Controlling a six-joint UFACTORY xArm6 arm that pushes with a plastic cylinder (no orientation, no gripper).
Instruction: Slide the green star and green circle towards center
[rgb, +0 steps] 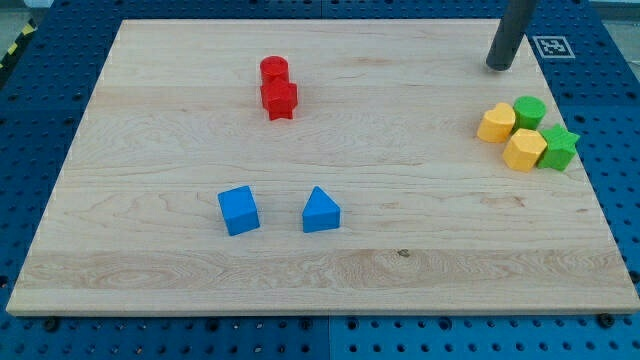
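Board (180, 275): pale wood, on a blue pegboard table (40, 340); the near edge runs along the view's bottom.
Blue cube (238, 210): nearest block, lower left of the board's middle, resting flat.
Blue triangle (320, 211): just to the view's right of the blue cube, apart from it, apex pointing toward the view's top.
Green star (560, 148): by the board's right edge, touching the right side of the lower yellow block.
Lower yellow block (524, 149): rounded many-sided shape, exact shape unclear; it sits between the green star and the other yellow block.
Upper yellow block (496, 123): touching the lower yellow block, at the cluster's left end.
Green circle (529, 111): at the cluster's top, touching the upper yellow block, just above the lower one and the star.
Red star (279, 99): upper left of the middle, well apart from the right-hand cluster.
Red cylinder (274, 70): directly behind the red star, touching it.
Marker tag (550, 46): black and white, on the table beyond the far right corner.
My tip (499, 67): end of the dark rod, on the board near the far right corner, above the green circle in the view and apart from every block.
Hand state: no gripper on this rod, so nothing is grasped.
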